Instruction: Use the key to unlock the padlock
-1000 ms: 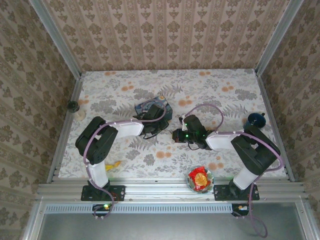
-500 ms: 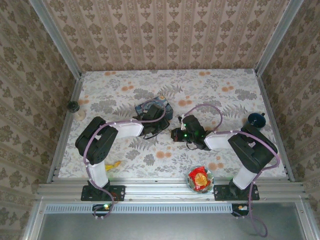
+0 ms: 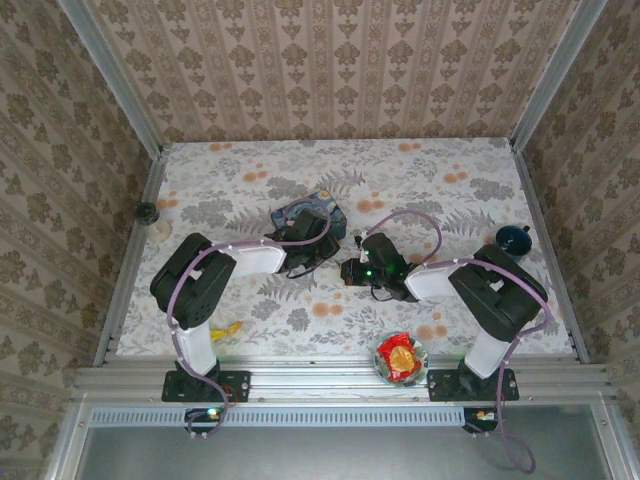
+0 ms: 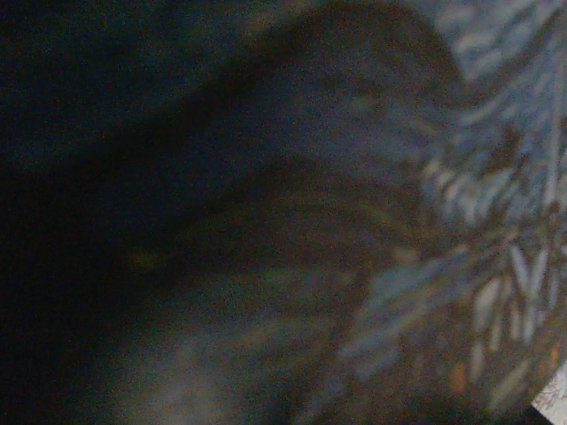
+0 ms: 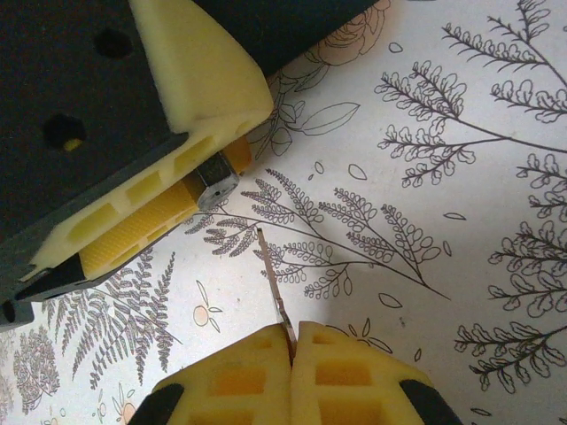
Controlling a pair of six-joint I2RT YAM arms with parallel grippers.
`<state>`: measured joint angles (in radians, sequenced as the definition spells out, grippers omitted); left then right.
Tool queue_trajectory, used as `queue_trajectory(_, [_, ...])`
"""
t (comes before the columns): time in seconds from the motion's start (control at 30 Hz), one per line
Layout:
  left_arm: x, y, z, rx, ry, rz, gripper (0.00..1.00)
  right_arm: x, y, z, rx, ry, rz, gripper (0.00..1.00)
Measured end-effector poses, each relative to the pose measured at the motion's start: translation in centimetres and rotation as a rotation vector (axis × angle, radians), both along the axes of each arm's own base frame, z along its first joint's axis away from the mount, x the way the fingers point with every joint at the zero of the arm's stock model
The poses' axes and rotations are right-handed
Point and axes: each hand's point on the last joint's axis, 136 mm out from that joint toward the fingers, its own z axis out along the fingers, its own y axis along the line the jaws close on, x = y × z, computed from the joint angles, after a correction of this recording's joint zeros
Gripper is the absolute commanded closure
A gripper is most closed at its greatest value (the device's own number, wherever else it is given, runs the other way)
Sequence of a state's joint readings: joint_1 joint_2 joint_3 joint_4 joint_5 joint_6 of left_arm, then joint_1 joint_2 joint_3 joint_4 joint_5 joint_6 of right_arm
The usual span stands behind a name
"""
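From above, the blue tin (image 3: pixel 300 212) sits about mid-table on the flowered cloth (image 3: pixel 230 180), and both arms bend in toward it. The left gripper (image 3: pixel 326 244) lies over the tin's near right corner. The right gripper (image 3: pixel 350 271) is just beside the tin on that same side, pointing at it. From this height the fingers are dark lumps, so I cannot tell how they stand, and whatever is between them is too small to pick out. A bowl of red sweets (image 3: pixel 400 357) stands well apart from the tin, at the near edge.

The left wrist camera is pressed close to the tin (image 4: pixel 496 257): blurred blue brushstrokes on the right, darkness on the left, nothing sharp.

The right wrist camera gives what the other two do not. The right gripper (image 5: pixel 292 341) has its yellow pads pressed together on the key (image 5: pixel 273 279), whose thin blade sticks out past them. Just beyond the blade's tip, not touching it, is the padlock (image 5: pixel 216 181) — a small squarish block with its grey end face toward the key. It is pinched between the left gripper's yellow pads (image 5: pixel 204 80), which puts it at the tin's near right corner.
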<state>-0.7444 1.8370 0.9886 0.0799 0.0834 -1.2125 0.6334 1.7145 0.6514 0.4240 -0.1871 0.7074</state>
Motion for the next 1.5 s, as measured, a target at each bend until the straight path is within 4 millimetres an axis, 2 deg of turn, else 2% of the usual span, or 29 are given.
queue_trajectory(0.97, [0.1,-0.3,0.2,-0.024,0.004,0.006,0.87,1.2,0.7,1.2,0.034,-0.048,-0.008,1.00])
queue_trajectory(1.5, [0.5,0.0,0.3,-0.032,0.003,0.016,0.87,1.7,1.1,0.9,0.033,-0.044,-0.010,1.00])
